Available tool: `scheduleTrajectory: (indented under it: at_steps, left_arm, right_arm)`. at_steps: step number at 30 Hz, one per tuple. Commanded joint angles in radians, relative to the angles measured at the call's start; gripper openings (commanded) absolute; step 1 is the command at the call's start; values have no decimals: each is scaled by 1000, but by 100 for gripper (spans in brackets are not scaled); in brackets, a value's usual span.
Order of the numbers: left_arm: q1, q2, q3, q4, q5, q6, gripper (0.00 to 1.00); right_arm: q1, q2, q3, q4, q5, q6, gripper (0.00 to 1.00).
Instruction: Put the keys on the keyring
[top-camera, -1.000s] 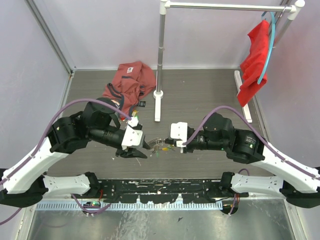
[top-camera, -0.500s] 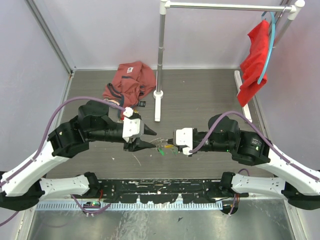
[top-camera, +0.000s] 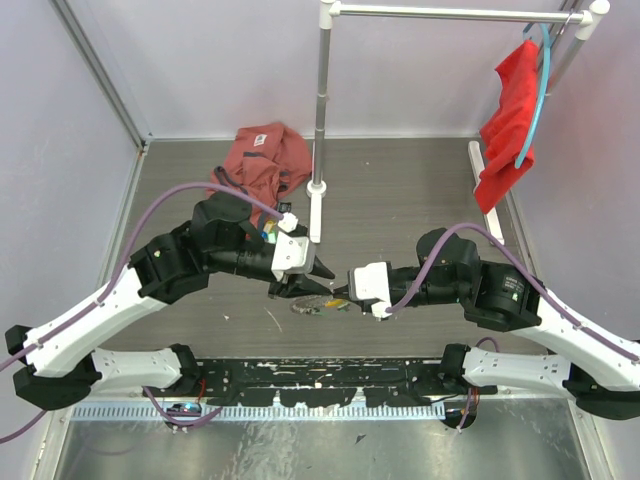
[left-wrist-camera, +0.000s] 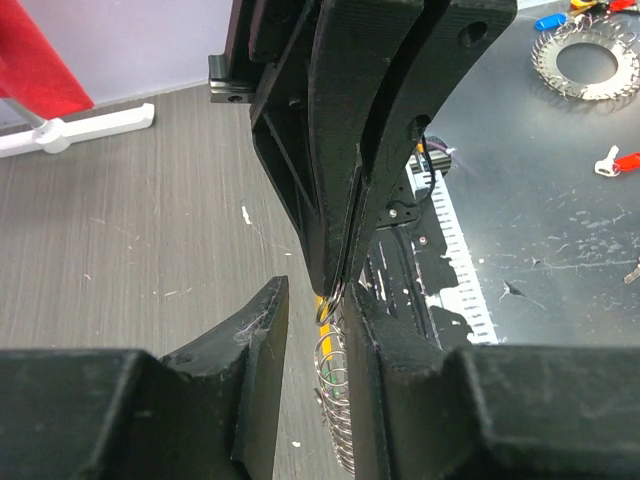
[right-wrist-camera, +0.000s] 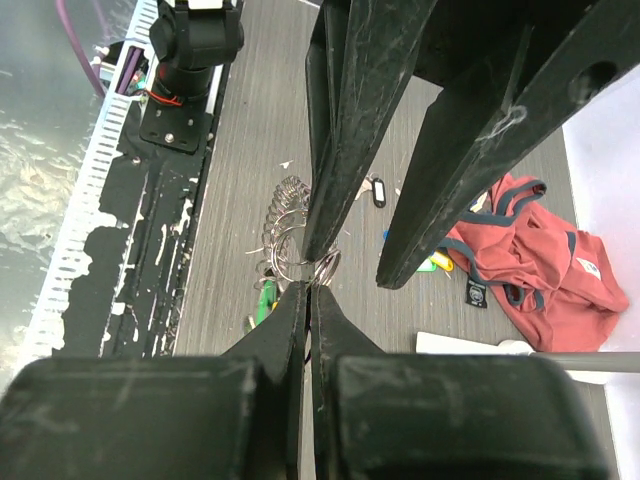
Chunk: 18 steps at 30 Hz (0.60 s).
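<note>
The keyring (top-camera: 312, 304), a metal loop strung with silvery keys, hangs well above the table between the two grippers. My right gripper (top-camera: 347, 290) is shut on a small ring of it (right-wrist-camera: 325, 268). The bunch of keys (right-wrist-camera: 285, 230) and a green tag (right-wrist-camera: 263, 300) hang beside that ring. My left gripper (top-camera: 322, 282) is open, and its jaws stand on either side of the right gripper's tips and the ring (left-wrist-camera: 330, 300). The coil of keys (left-wrist-camera: 340, 400) hangs against its right finger. Loose keys with blue, yellow-green and black tags (right-wrist-camera: 430, 265) lie near the red cloth.
A crumpled red garment (top-camera: 260, 160) lies at the back left. A clothes rack pole (top-camera: 322, 100) stands on a white base (top-camera: 314, 215) behind the grippers. A red cloth (top-camera: 508, 120) hangs on the rack at the right. Another spiky bunch of keys (left-wrist-camera: 587, 62) lies on a dark surface.
My left gripper has moved right and up to the right gripper, and its open jaws now straddle the ring. The right gripper has shifted slightly down, still holding the keyring.
</note>
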Motion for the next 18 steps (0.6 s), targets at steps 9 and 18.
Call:
scheduleTrajectory:
  at_steps: [9,18]
  left_arm:
    - [-4,12,38,-48,19,39,33]
    - [-4,17,36,-54,1,48,27]
  right_arm:
    - [-1,-9,50,57,-28,-11,3]
    - [-1,-12,47,64,-32,-3,4]
